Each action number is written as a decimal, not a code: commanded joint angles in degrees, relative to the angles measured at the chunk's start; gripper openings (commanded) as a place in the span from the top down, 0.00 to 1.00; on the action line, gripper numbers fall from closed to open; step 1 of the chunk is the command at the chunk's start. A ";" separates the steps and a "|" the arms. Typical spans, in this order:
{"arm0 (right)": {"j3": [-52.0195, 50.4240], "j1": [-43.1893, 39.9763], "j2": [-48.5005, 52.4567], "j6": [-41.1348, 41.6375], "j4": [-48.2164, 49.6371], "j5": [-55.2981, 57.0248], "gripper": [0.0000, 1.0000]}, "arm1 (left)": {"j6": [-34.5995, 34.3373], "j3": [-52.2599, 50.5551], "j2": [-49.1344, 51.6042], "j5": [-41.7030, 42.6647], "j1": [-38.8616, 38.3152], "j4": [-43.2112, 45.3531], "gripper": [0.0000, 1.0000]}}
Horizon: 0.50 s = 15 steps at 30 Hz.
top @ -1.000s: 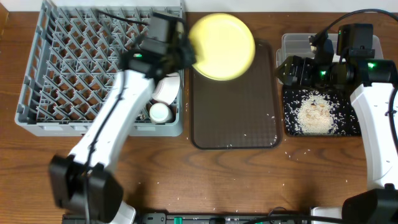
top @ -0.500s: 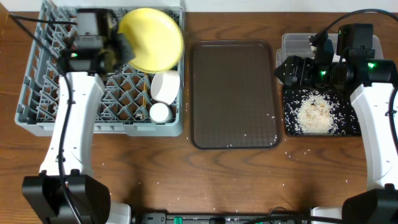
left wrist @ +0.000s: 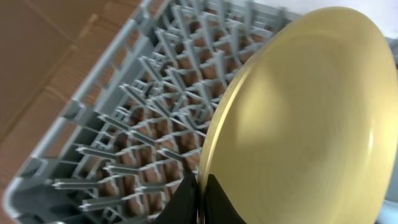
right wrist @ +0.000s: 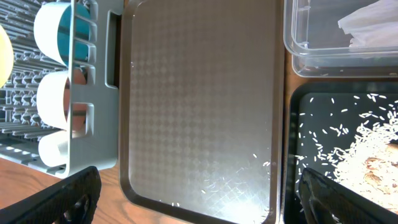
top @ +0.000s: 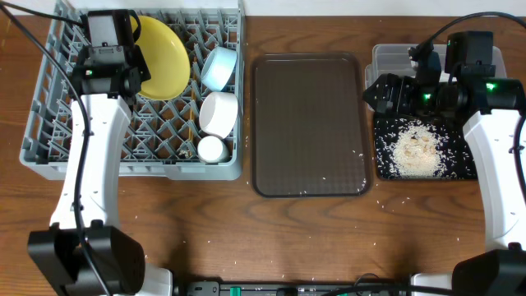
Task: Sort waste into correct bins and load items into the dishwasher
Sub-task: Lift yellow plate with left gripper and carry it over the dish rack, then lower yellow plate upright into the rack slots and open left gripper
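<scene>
- yellow plate (top: 164, 57) is held on edge, tilted, over the back rows of the grey rack (top: 49, 123), just beside the light blue bowl (top: 220, 67).
- its rim is pinched by the left jaws; whether the rim is seated between pegs cannot be told.
- the right jaws are spread wide and empty, between the brown tray (right wrist: 199, 93) and the black tray (top: 468, 168) of rice.
- if the plate is released unseated, it could fall flat or slide against that bowl.
- stray grains are scattered on the brown tray; these may be overlooked.
</scene>
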 commanded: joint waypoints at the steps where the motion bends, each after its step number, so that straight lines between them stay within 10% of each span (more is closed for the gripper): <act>1: 0.17 0.20 -1.01 -0.39 -0.02 -0.42 0.01 | 1.79 0.13 2.54 -5.86 0.04 0.57 0.93; 15: 0.17 0.20 -1.01 -0.39 0.00 -0.42 0.01 | 2.73 0.09 7.10 -5.81 -1.09 0.15 0.93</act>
